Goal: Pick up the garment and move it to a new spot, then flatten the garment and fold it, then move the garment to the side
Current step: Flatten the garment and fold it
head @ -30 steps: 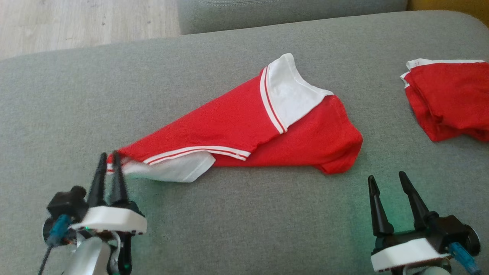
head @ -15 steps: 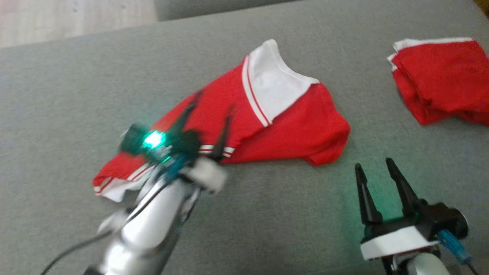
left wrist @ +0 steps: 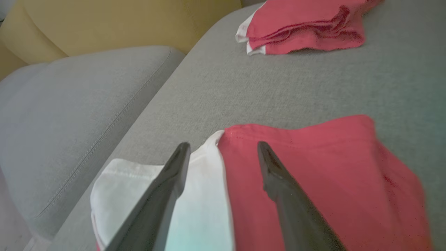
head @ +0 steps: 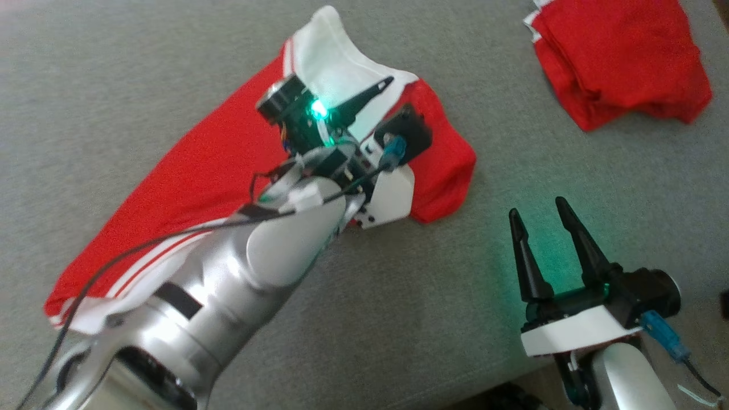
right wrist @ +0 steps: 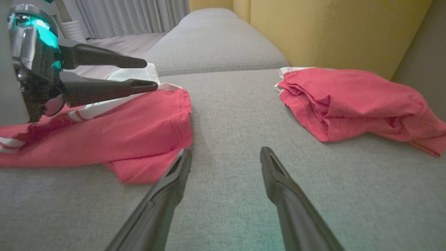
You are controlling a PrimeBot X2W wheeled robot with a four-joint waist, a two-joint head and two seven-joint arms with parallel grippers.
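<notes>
1. Left wrist view: the left gripper (left wrist: pixel 223 144) has its two dark fingers spread well apart with nothing between them. One tip lies over the white panel of the garment (left wrist: pixel 306 174) and the other over the red cloth beside it. Whether either tip touches the fabric cannot be told.
2. In the right wrist view, those same fingers lie nearly level, one stacked above the other. The lower one sits close over the white-striped edge of the garment.
3. In the head view, the left arm's silver forearm (head: pixel 250 267) reaches diagonally from the lower left across the garment. A green light glows at its wrist.
4. The right gripper (head: pixel 537 206) is also spread wide and grips nothing. Its fingers point up the head view over the bare grey sofa seat (head: pixel 114 85).
5. The right gripper sits near the garment's red corner, in front of the gap between it and the second red garment (head: pixel 615 62).
6. The garment lies stretched out on the sofa seat as a long red shape, with a white panel at its far end and white stripes at its near end.
7. The second red garment lies bunched well apart on the same seat, close to a yellow cushion (right wrist: pixel 331 31).
</notes>
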